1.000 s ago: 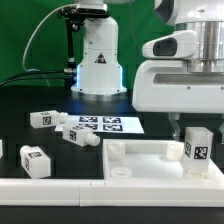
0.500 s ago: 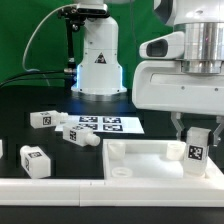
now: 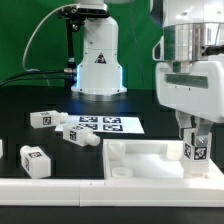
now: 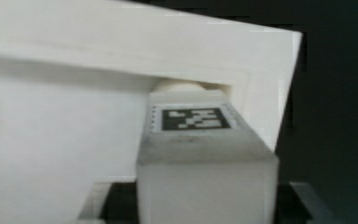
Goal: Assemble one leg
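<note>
In the exterior view, the gripper [image 3: 196, 133] is hanging at the exterior view's right, over the large white rimmed panel [image 3: 150, 160]. Its fingers are pinching the leg [image 3: 196, 144], which is standing upright with its lower end at the panel's far right part. A gripper finger is covering part of the upper half of the leg, but its top end and its black-and-white tag are showing. Whether the leg's peg is sitting in a hole of the panel cannot be told, because the panel's front rim is hiding the contact.

On the black table, at the exterior view's left, three more legs are lying: one far leg [image 3: 43, 119], one peg leg [image 3: 80, 134] lying on its side beside the marker board [image 3: 106, 125], and one near leg [image 3: 35, 158] close to the front. A fourth piece at the left edge is cut off by the picture border. The robot base [image 3: 97, 62] behind is carrying a small triangular sign, but its writing is too small to read. The tags are showing only patterns, no letters.

In the wrist view, the leg [image 4: 197, 150] is filling the middle, gripped between the two dark fingers [image 4: 108, 203] at both sides, which are mostly cut off. Its tag is blurred. Behind it, the white panel [image 4: 87, 90] is looking soft and out of focus.
</note>
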Motion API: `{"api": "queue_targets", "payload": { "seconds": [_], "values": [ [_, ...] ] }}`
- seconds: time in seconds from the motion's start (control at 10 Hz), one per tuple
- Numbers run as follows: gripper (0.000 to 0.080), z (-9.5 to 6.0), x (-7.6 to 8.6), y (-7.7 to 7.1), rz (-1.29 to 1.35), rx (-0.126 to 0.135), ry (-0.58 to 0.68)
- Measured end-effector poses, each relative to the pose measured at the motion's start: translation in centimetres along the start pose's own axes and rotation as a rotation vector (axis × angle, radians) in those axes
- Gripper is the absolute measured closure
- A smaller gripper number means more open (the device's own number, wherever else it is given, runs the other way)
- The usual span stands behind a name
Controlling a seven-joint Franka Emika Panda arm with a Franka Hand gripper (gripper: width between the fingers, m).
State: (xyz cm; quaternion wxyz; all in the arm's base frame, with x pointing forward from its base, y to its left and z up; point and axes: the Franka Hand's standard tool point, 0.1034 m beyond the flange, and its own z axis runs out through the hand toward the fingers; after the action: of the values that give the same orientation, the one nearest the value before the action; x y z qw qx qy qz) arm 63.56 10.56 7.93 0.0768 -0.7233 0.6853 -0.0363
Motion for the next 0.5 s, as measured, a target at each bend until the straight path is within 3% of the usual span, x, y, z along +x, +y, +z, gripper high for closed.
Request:
{"api": "queue_targets", "payload": {
  "seconds": [0.2, 0.3, 0.4, 0.5],
  "values": [
    [0.0512, 0.0, -0.05, 0.04, 0.084, 0.0, -0.005],
    [0.0432, 0.03, -0.05, 0.06, 0.051, 0.0, -0.005],
    [0.0432, 0.08, -0.14, 0.1, 0.01, -0.004, -0.002],
    [0.0297, 0.02, -0.5, 0.1, -0.168, -0.014, 0.006]
  ]
}}
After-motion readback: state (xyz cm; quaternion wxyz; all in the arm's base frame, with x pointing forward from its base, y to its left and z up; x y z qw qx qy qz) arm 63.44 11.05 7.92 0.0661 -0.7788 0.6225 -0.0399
